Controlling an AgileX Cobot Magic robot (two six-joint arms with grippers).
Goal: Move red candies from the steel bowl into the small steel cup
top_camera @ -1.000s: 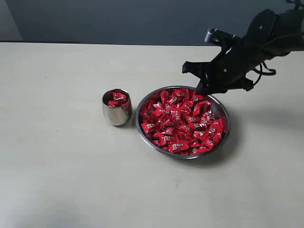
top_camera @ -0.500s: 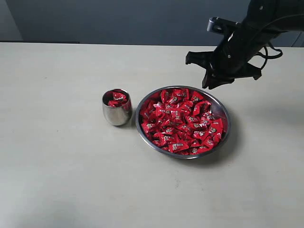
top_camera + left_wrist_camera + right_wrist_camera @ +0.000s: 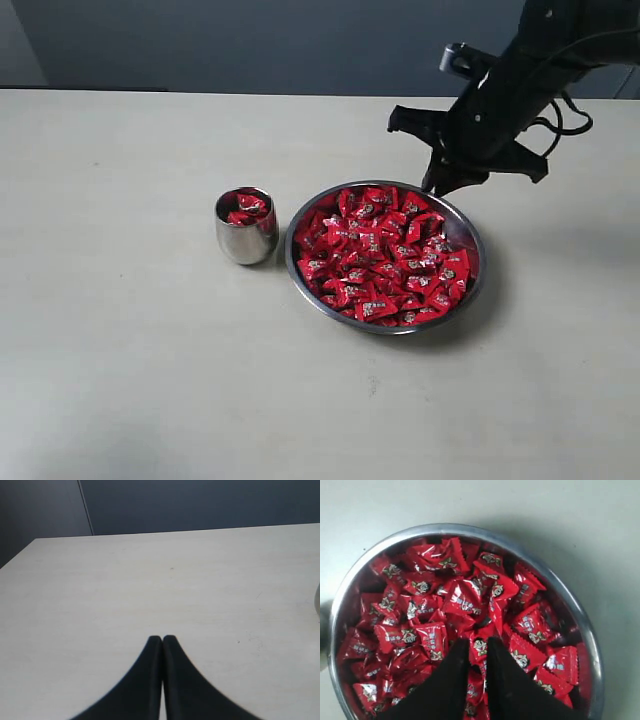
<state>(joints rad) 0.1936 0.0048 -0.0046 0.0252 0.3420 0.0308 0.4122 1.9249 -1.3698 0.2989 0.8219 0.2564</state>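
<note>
1. Partly done, judging by the small steel cup (image 3: pixel 246 243): already loaded with a few red candies (image 3: pixel 385 255), up to about its rim.
2. Plenty left to move: heaped across most of the steel bowl (image 3: pixel 291 265), with little bare steel showing.
3. Standing upright on the table (image 3: pixel 130 350), the cup, just beside the bowl on the left of the exterior view; too close to tell whether touching or a hair apart.
4. Hovering above the bowl's far rim, clear of the heap: the right gripper (image 3: pixel 437 186), tips pointing down.
5. Seen from its own wrist, right gripper (image 3: pixel 477 647) with jaws nearly together and only a thin gap; impossible to tell if pinching a candy or nothing.
6. Clenched fully on nothing, over bare table and away from the work: the left gripper (image 3: pixel 162 640).
7. Likely many more pick-and-drop trips needed, with little room left in the cup.
</note>
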